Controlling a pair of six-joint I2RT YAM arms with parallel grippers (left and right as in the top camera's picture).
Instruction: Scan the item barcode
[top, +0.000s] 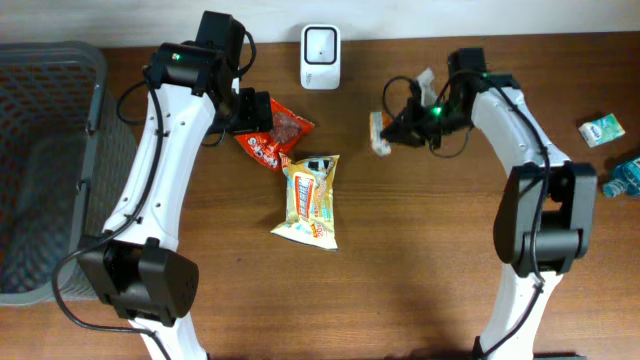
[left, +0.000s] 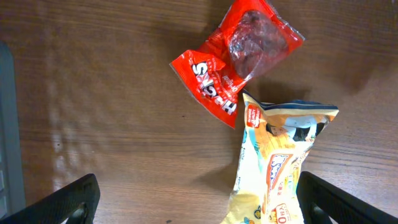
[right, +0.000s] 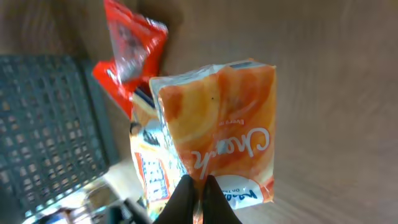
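My right gripper (right: 198, 183) is shut on the lower edge of an orange snack packet (right: 217, 118) and holds it above the table. In the overhead view that packet (top: 378, 130) hangs at the right gripper (top: 397, 128), to the right of a white barcode scanner (top: 320, 43) standing at the table's far edge. My left gripper (left: 199, 208) is open and empty, with its fingers (left: 71, 200) wide apart above the wood. A red snack packet (left: 239, 53) lies ahead of it, and a yellow snack bag (left: 280, 165) reaches in beside the right finger.
A grey mesh basket (top: 50, 150) fills the left side of the table. A green packet (top: 603, 130) and a teal packet (top: 625, 178) lie at the far right edge. The red packet (top: 275, 135) and the yellow bag (top: 312, 200) lie mid-table.
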